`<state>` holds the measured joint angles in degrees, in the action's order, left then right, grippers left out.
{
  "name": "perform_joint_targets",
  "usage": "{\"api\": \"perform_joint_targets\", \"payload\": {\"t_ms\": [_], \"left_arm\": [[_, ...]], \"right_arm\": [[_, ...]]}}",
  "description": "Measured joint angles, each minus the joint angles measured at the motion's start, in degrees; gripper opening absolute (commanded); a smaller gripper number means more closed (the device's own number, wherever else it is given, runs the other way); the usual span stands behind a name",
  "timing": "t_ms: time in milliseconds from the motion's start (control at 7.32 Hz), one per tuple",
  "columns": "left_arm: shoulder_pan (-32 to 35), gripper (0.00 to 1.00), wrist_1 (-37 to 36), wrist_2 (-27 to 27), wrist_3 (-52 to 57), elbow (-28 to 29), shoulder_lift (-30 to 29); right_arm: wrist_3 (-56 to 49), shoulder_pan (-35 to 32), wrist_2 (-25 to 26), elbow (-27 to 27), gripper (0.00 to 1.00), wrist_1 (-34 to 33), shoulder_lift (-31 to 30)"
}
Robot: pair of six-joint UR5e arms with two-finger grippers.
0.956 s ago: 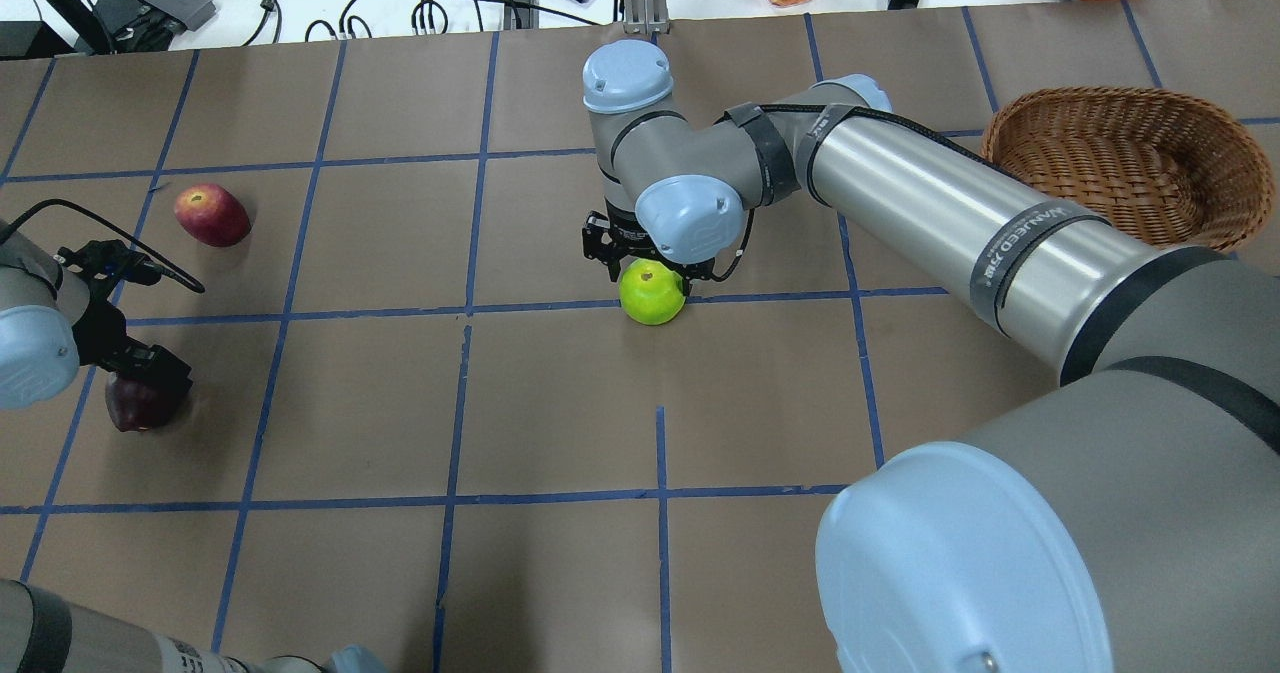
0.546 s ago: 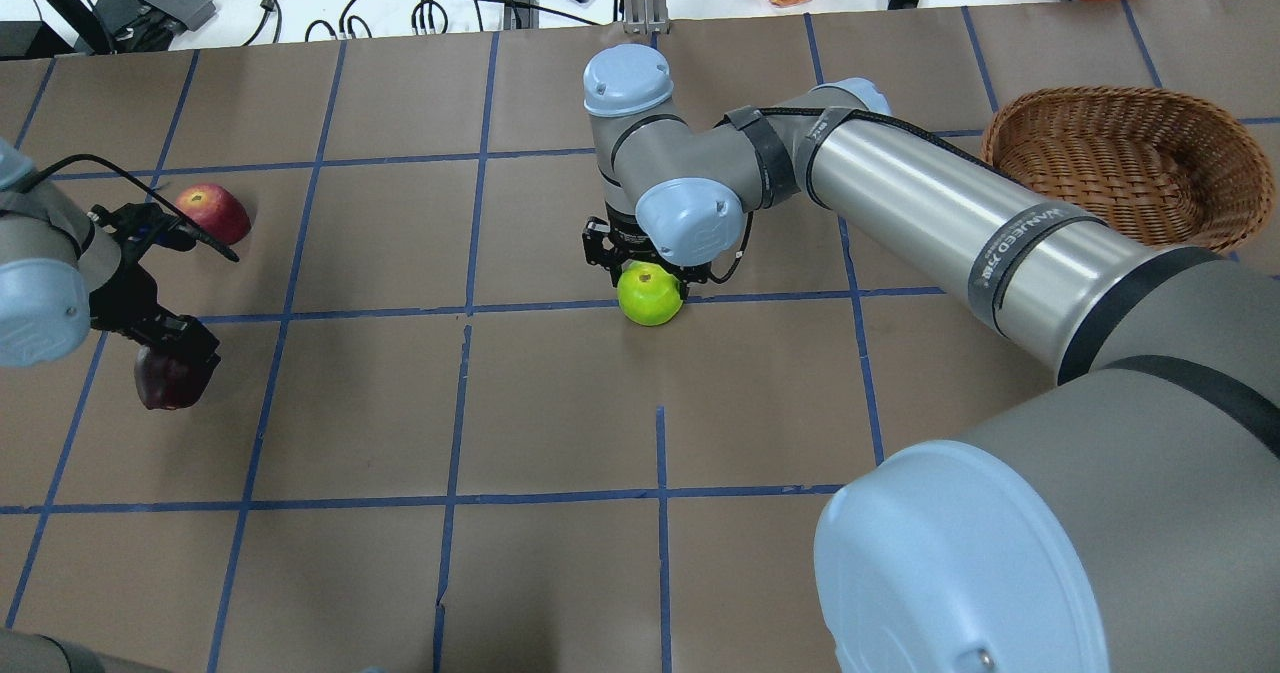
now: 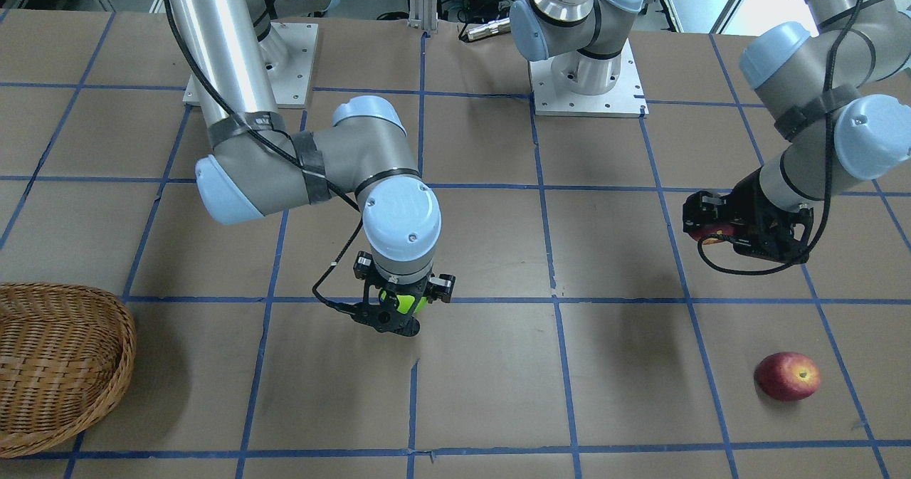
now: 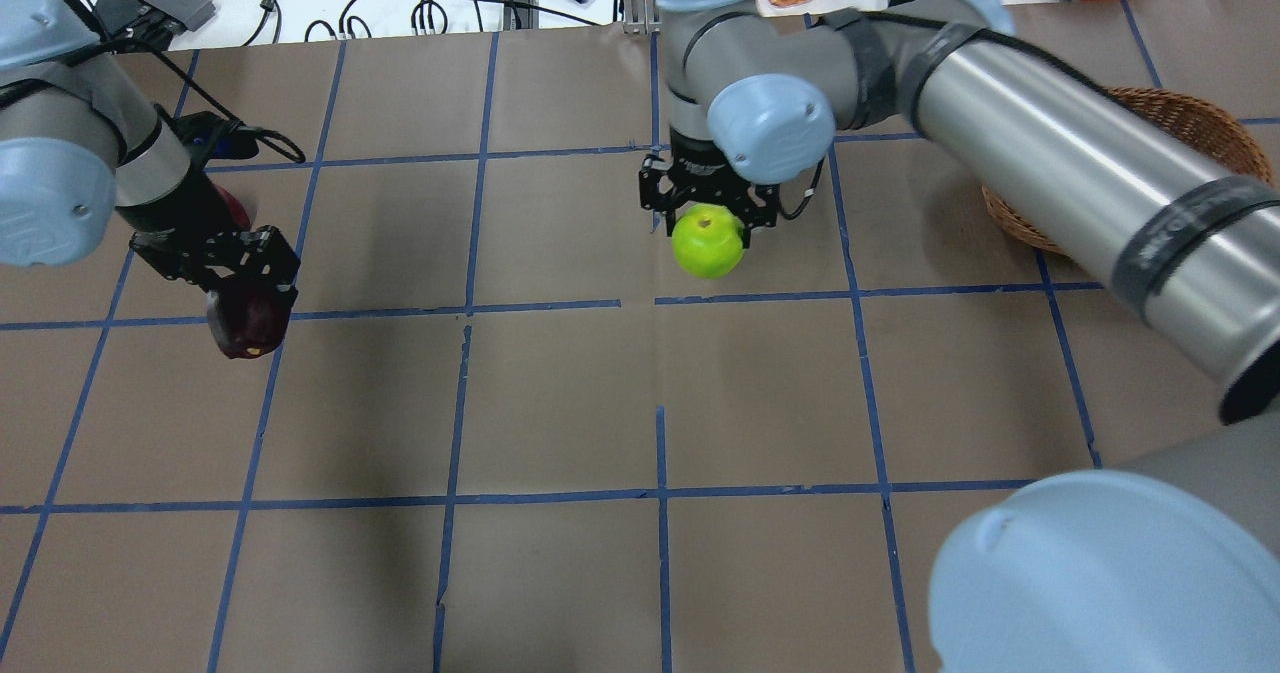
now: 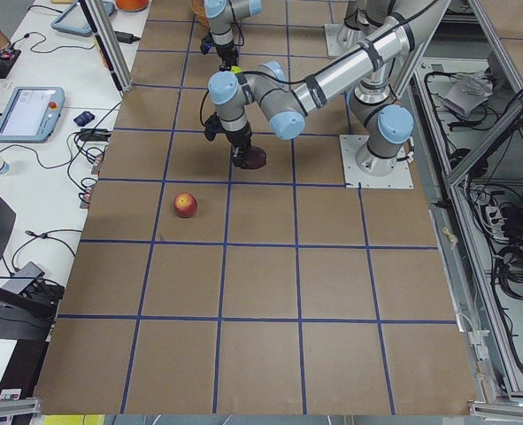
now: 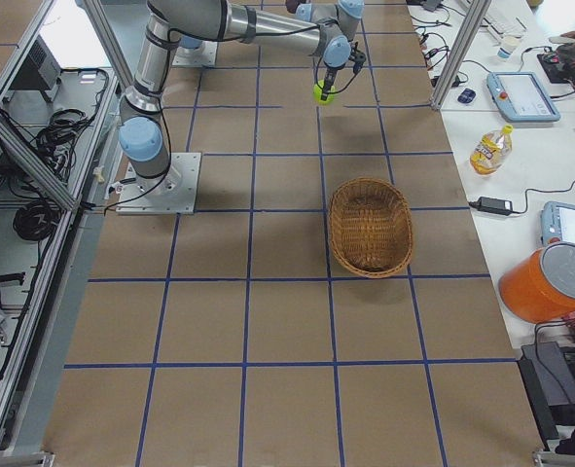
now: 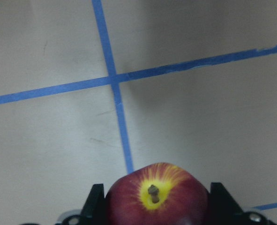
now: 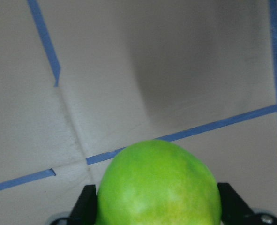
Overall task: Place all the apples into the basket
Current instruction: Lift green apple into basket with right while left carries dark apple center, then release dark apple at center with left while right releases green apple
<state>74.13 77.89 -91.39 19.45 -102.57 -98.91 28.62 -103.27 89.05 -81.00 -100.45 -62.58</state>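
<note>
The right gripper pinches the green apple above the table, wrist pointing down. The left gripper pinches the dark apple likewise. The red apple lies on the gridded brown paper, well apart from the basket.

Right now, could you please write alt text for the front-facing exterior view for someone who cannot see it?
The right end effector holds a green apple and the left end effector a dark apple above a gridded table. A red apple lies on it, and a basket sits at lower left.
</note>
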Motion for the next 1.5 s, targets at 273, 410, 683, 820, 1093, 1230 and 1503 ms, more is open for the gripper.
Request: {"api": "perform_joint_targets", "payload": {"t_ms": [273, 410, 683, 820, 1093, 1230, 1503], "left_arm": [[10.34, 0.53, -3.03, 2.82, -17.64, 0.81, -1.28], [15.76, 0.55, -6.76, 3.52, -24.22, 1.24, -2.9], [25.89, 0.55, -17.95, 6.37, -33.52, 1.45, -8.81], [29.51, 0.63, -23.93, 7.58, -38.11, 1.53, -12.18], [33.41, 0.91, -31.71, 8.61, -45.87, 1.58, -17.51], [33.99, 1.0, -32.88, 8.63, -46.83, 1.61, -18.8], [34.21, 1.0, -34.65, 8.46, -47.17, 1.68, -19.31]], "right_arm": [[-13.28, 11.66, 3.45, 0.01, 0.0, 4.13, -4.97], [-21.4, 17.23, 6.09, -0.05, 0.0, 4.71, -6.33], [-38.79, 27.36, 9.38, -0.24, 0.0, 2.55, -6.29], [-45.39, 31.17, 10.13, -0.41, 0.0, -0.49, -4.92], [-56.03, 36.81, 12.93, -0.25, 0.0, -8.19, -0.55], [-60.37, 39.1, 13.62, -0.12, 0.0, -12.25, 1.76], [-66.02, 41.77, 14.04, 0.02, 0.0, -19.58, 6.09]]}}
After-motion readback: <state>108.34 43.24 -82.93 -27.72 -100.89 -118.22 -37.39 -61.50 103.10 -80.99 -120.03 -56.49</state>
